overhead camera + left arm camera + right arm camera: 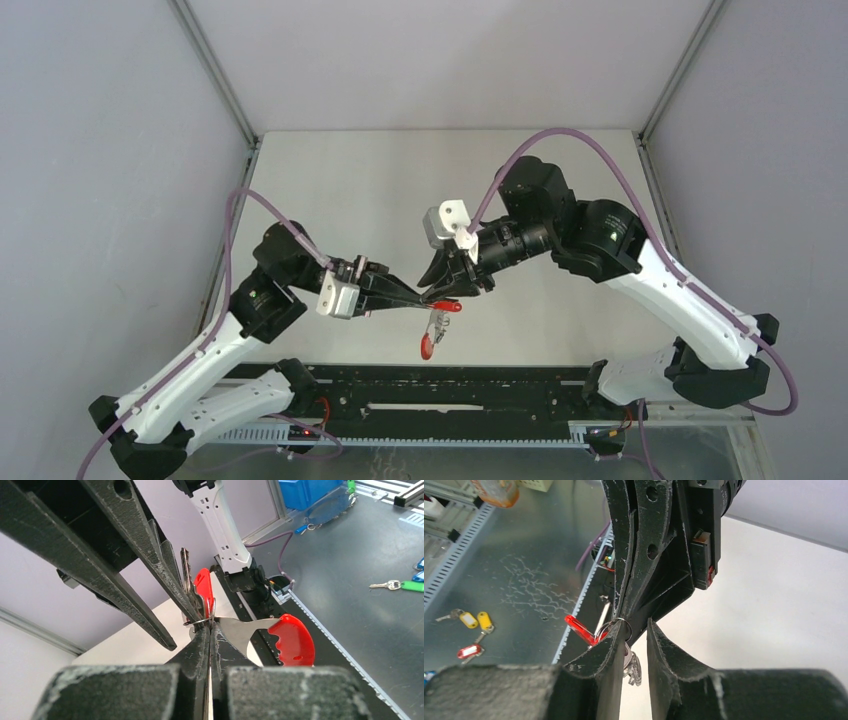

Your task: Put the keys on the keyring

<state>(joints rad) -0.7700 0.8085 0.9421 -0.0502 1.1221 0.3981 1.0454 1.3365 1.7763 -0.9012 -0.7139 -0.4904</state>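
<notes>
Tips together, left gripper [422, 297] and right gripper [442, 285]

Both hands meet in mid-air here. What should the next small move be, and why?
Probably ease the right hand toward the left hand to work the small ring of the key onto the keyring. The left hand is shut on the keyring's silver part, the small ring sits right at its fingertips, and I cannot see it threaded on yet.

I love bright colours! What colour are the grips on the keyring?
The keyring's grips are red, seen best in the left wrist view.
</notes>
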